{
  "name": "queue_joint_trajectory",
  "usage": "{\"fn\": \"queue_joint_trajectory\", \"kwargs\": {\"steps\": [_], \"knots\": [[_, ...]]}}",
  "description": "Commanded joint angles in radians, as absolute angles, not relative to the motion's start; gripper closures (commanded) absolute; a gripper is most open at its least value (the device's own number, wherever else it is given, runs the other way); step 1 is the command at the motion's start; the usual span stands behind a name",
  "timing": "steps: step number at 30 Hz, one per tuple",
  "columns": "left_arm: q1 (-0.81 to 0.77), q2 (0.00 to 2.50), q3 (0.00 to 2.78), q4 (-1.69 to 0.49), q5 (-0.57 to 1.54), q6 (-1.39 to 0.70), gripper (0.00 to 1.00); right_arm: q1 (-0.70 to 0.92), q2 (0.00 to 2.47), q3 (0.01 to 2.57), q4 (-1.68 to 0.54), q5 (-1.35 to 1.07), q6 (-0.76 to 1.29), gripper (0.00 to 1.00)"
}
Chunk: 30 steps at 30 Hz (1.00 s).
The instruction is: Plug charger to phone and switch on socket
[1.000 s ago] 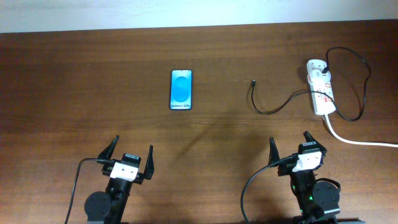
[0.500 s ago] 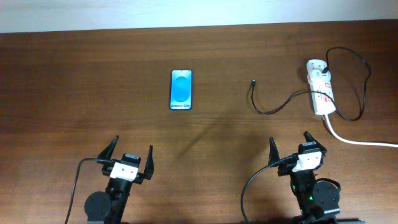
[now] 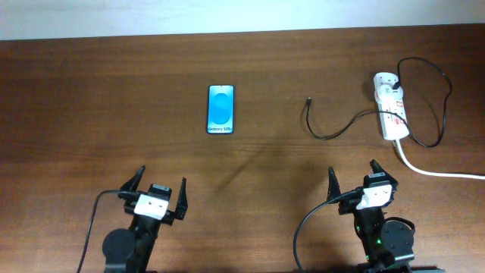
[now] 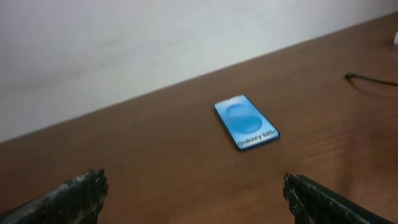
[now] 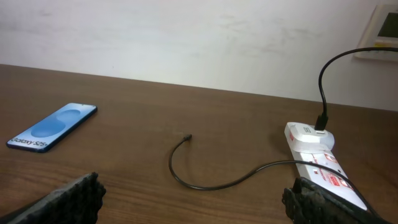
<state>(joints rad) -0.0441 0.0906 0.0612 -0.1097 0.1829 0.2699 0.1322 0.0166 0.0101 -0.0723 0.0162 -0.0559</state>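
Observation:
The phone [image 3: 220, 108] lies flat at the table's upper middle, blue screen up; it also shows in the left wrist view [image 4: 246, 122] and the right wrist view [image 5: 53, 127]. The charger [image 3: 327, 133], a thin black cable, runs from the socket [image 3: 389, 105] at the far right, its plug tip [image 3: 308, 100] lying free; it also shows in the right wrist view [image 5: 205, 180] with the socket [image 5: 318, 163]. My left gripper [image 3: 158, 184] is open and empty near the front edge, well short of the phone. My right gripper [image 3: 352, 176] is open and empty in front of the cable.
A thick white cord [image 3: 439, 171] leaves the socket toward the right edge. The black cable loops to the right of the socket [image 3: 436, 91]. A pale wall [image 5: 186, 37] stands behind the table's far edge.
The left arm has shifted very slightly. Nothing else has visibly changed.

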Motion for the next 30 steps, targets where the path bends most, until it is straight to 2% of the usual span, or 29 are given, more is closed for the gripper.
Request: {"fn": "queue_joint_trajectory", "kwargs": {"steps": [1,14,26,30], "knots": [[-0.047,0.180,0.133,-0.102,0.176,0.277,0.01,0.138,0.019,0.006,-0.080,0.012,-0.049,0.02],[-0.047,0.604,0.454,-0.134,0.215,0.276,0.01,0.138,0.019,0.006,-0.080,0.012,-0.049,0.02],[-0.049,1.189,1.059,-0.524,0.362,0.273,0.01,0.138,0.019,0.006,-0.080,0.012,-0.049,0.02],[-0.092,1.413,1.321,-0.770,0.362,0.269,0.01,0.137,0.019,0.006,-0.080,0.012,-0.049,0.02]]}}
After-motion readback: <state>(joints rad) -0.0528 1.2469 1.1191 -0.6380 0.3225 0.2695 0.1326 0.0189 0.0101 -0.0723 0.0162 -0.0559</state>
